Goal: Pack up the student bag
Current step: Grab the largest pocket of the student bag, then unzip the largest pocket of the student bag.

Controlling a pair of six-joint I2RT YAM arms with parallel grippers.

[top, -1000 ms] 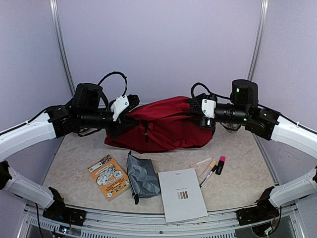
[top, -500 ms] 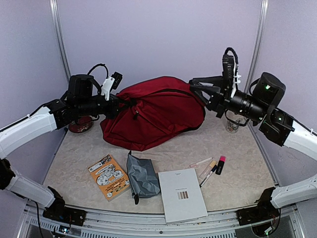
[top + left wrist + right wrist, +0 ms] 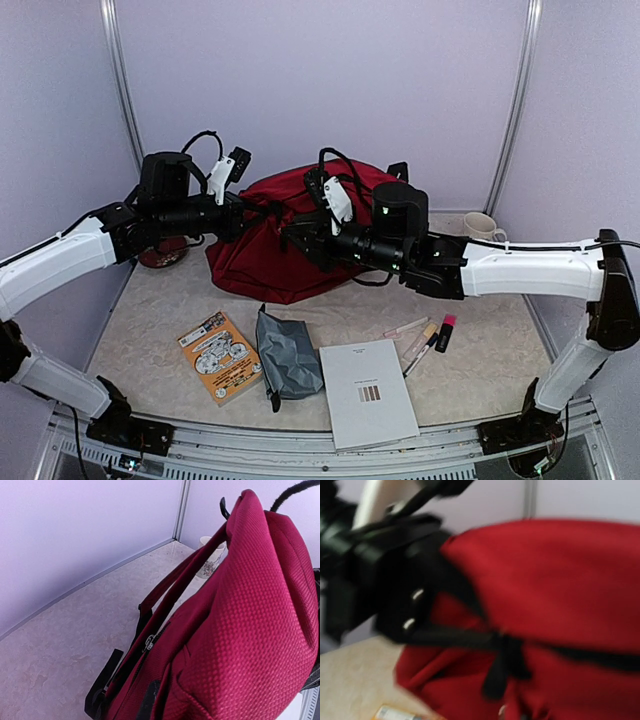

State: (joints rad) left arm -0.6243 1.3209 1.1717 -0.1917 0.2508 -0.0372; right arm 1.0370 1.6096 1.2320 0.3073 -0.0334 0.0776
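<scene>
Orange printed booklet (image 3: 220,357), grey-blue fabric pouch (image 3: 287,357) and white notebook (image 3: 368,392) lie in a row; pens (image 3: 421,341) beside the notebook; white ceramic mug (image 3: 482,226) at back right.

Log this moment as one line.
left hand: shut on student bag | right hand: by bag front, grip unclear | orange book, grey pouch, white notebook, pens: on table, unpacked

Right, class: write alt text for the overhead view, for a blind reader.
A dark-red student bag sits at the back of a table, the left gripper shut on its left end and the right gripper at its front. Nearer lie an orange booklet, grey pouch, white notebook and pens.
</scene>
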